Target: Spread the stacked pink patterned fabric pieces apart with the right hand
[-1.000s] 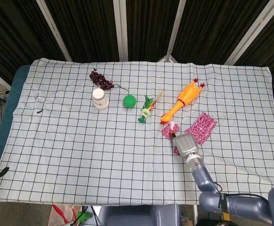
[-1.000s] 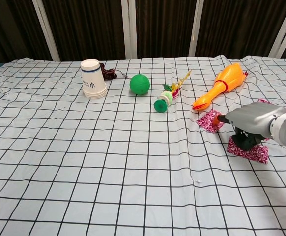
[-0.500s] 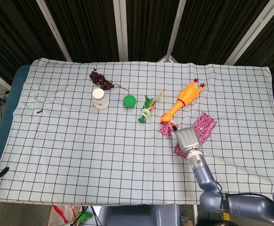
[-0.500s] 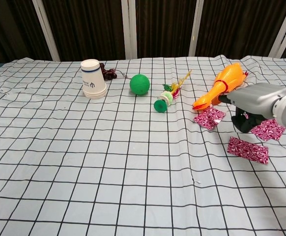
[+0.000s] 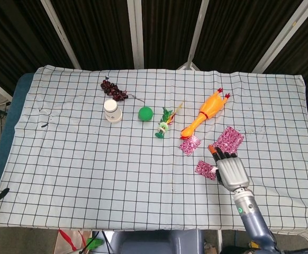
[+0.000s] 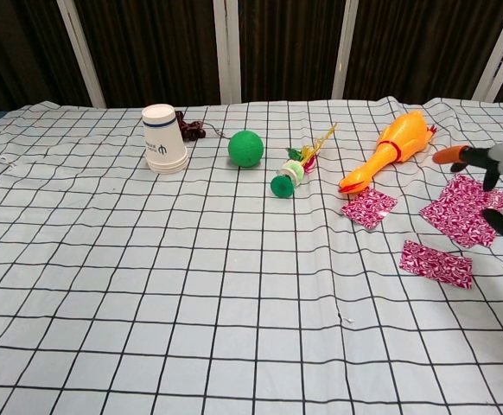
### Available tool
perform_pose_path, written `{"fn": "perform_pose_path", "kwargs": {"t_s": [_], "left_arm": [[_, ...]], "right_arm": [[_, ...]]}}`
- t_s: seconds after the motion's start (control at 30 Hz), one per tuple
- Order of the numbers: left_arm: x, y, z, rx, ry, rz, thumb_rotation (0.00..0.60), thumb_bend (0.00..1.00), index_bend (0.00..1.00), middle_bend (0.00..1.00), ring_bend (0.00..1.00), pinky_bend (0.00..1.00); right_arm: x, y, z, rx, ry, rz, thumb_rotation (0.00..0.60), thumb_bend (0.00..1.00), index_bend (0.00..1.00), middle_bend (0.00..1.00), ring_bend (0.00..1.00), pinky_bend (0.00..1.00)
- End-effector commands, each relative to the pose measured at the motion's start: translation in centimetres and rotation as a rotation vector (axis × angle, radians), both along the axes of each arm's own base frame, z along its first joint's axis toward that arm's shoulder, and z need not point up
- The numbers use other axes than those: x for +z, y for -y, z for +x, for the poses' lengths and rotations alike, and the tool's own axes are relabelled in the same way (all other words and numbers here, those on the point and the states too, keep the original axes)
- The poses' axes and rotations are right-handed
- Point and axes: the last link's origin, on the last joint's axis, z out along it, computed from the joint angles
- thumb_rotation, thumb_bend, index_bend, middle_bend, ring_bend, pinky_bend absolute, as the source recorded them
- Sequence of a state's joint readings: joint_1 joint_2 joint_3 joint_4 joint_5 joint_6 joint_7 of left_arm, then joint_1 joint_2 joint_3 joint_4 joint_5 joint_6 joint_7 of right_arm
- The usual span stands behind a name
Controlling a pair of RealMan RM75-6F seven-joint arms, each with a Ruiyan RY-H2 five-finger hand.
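Three pink patterned fabric pieces lie apart on the checked cloth over the desk point(image 5: 64, 174), none overlapping: a small square piece point(image 6: 369, 208) just below the beak of the rubber chicken point(image 5: 205, 112), a larger piece point(image 6: 461, 211) to its right, and a narrow piece point(image 6: 436, 263) nearest the robot. The right robot hand point(image 5: 229, 168) hangs over the space between the larger and the narrow piece, fingers apart and holding nothing; in the chest view only its orange-tipped fingers point(image 6: 452, 156) show at the right edge. The left robot hand shows only at the left edge of the head view.

Judged from this layout, the spreading looks nearly or wholly done. If more separation is wanted, the narrow piece is the one to shift. A flat press with the fingertips and a slow drag toward the robot should slide it without bunching. Thin fabric will likely fold if pinched from the edge, and the cloth beneath may wrinkle and travel with it if the press is heavy. Keep the sweep away from the chicken and the small square piece so neither gets nudged back together.
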State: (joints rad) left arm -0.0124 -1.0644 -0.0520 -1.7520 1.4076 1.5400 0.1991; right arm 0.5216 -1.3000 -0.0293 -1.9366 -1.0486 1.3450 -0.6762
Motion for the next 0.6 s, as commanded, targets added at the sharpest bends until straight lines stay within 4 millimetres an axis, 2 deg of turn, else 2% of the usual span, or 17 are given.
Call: {"fn": "perform_pose_path", "kwargs": {"t_s": [0.03, 0.1, 0.23, 0.6], "left_arm": [[0.2, 0.2, 0.0, -0.005, 0.005, 0.004, 0.6, 0.2, 0.1, 0.01, 0.05, 0.17], [0.3, 0.3, -0.1, -0.007, 0.009, 0.006, 0.6, 0.2, 0.1, 0.01, 0.05, 0.17], [0.5, 0.4, -0.1, -0.008, 0.013, 0.009, 0.6, 0.2, 0.1, 0.01, 0.05, 0.17], [0.6, 0.5, -0.3, -0.006, 0.018, -0.001, 0.6, 0.2, 0.1, 0.01, 0.05, 0.17]], "right_arm": [[3.4, -5.4, -3.1, 0.049, 0.116, -0.124, 0.6, 0.55, 0.0, 0.09, 0.2, 0.25], [4.1, -7.0, -4.2, 0.092, 0.146, -0.157, 0.6, 0.55, 0.0, 0.09, 0.19, 0.24], [4.7, -8.4, -5.8, 0.099, 0.121, -0.182, 0.6, 0.49, 0.0, 0.09, 0.18, 0.23], [6.1, -8.5, -6.5, 0.089, 0.085, -0.243, 0.6, 0.48, 0.0, 0.09, 0.17, 0.22]]}}
